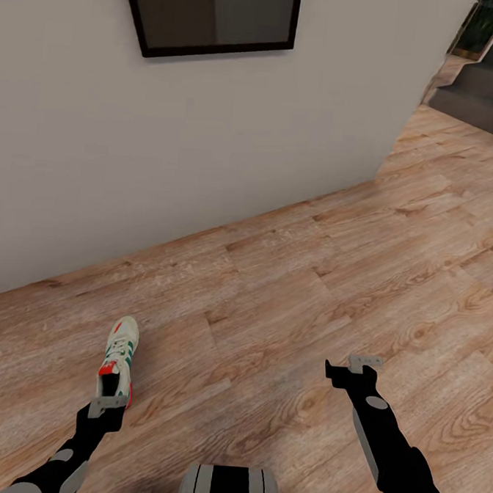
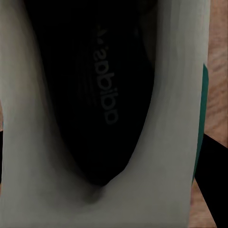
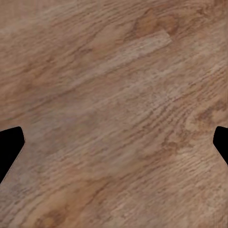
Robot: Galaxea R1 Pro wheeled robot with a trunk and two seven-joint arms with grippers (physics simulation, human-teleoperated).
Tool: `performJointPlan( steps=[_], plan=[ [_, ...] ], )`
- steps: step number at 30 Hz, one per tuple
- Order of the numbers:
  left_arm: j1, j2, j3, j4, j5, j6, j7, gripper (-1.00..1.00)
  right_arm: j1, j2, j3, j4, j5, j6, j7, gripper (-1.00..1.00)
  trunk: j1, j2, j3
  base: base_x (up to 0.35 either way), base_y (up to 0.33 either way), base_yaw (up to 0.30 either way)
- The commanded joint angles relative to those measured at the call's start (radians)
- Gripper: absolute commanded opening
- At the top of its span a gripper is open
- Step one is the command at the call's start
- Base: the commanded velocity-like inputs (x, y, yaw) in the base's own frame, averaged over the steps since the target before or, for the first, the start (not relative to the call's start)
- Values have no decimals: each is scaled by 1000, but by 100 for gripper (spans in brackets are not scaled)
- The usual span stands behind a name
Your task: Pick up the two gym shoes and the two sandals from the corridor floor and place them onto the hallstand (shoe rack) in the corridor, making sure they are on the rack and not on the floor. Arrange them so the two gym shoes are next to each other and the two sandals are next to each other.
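Right up against the left wrist camera sits a gym shoe [image 2: 175, 118], its dark insole with faint lettering in the middle of the frame and pale lining curving round it, a sliver of green stripe at the right edge. One dark fingertip [image 2: 211, 175] of the left pincer pokes in at the lower right of that frame. From the head view, that same white sneaker [image 1: 120, 355] lies at the lower left of the frame on the corridor floor [image 1: 287, 293], toe pointing up-frame, red heel nearest the robot. Left pincer [image 1: 109, 406] sits right at the heel, over the shoe's opening. Whether its jaws are closed on the shoe or just poised around it, I cannot tell.

Over at the lower right of the head view, the right pincer [image 1: 352, 368] hangs above bare planks, well apart from the shoe. Its wrist camera looks straight down at wood grain, with a dark fingertip [image 3: 10, 147] at each side edge of the frame, so the jaws stand wide and hold nothing.

Further out, a pale wall [image 1: 172, 146] runs diagonally across the upper half of the head view, carrying a dark-framed picture [image 1: 215, 13] at the top. Grey stairs [image 1: 482, 90] show at the upper right corner.
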Motion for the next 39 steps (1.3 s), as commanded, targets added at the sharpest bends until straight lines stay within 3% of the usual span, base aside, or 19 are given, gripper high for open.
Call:
performJointPlan(
  steps=[1,3,4,13,19,23,26,34,39],
  plan=[
    [6,0,8,0,-7,-3,-6,-100,0,0,1,4,10,-3,-1,100,-1,0,3,0,0,0],
    [16,1,8,0,-7,-4,-5,-100,0,1,1,15,10,-22,-1,100,-1,0,11,0,0,0],
    [48,1,9,1,-3,-6,-2,-100,0,0,1,48,11,-98,-2,100,-2,1,16,0,0,-65],
    [112,1,18,0,5,-9,3,-100,27,-10,-3,94,13,-114,-2,100,-6,3,60,0,0,-168],
    [144,1,20,1,7,-9,4,-100,97,-12,-4,131,13,-197,-4,100,-9,4,90,0,0,-197],
    [168,1,25,1,8,-11,4,-100,157,-12,-4,189,11,-333,-6,100,-10,5,111,0,0,-200],
    [182,1,31,0,8,-13,4,-100,178,-12,-5,223,10,-385,-7,100,-12,6,126,0,0,-200],
    [232,2,40,1,6,-131,4,-100,218,-13,-10,444,9,-570,-7,100,-15,8,167,0,0,-200],
    [251,0,40,2,6,-163,4,-100,222,-12,-10,563,8,-721,-7,100,-35,43,188,0,0,-200]
  ],
)
